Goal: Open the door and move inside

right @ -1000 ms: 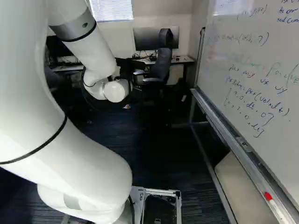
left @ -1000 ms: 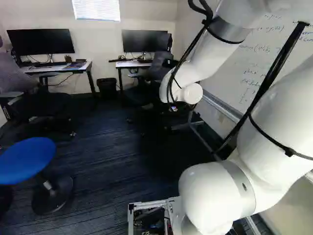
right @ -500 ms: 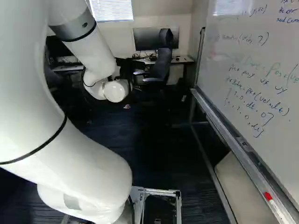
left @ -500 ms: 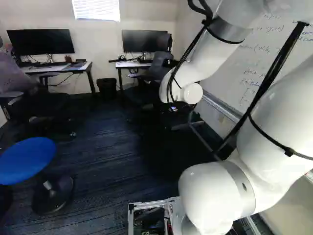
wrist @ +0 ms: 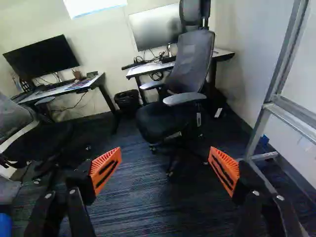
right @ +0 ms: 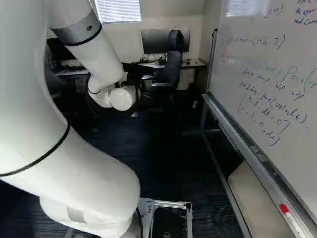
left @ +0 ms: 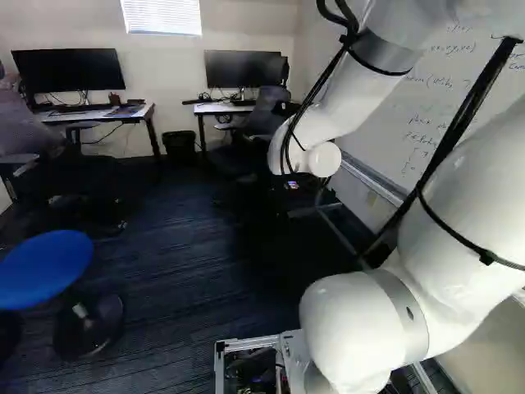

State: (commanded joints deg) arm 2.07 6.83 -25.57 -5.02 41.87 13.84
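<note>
No door shows in any of the views. The arm's white wrist [left: 316, 158] hangs over the dark floor in the left base view, and the gripper itself cannot be made out against the dark background there. Seen from the wrist, my gripper [wrist: 164, 170] is open, its two orange pads wide apart. Nothing but carpet and the lower part of a chair lies in line with the gap, beyond the fingertips.
An office chair [wrist: 185, 84] stands ahead by a desk, beside a bin [wrist: 127, 101]. Along the right runs a whiteboard [right: 267, 74] on a metal frame [wrist: 284, 64]. A blue stool [left: 45, 267] and another chair [wrist: 17, 121] are on the left.
The arm's wrist has shifted very slightly to the right in the left base view. The base has not visibly moved, and the furniture stands as before.
</note>
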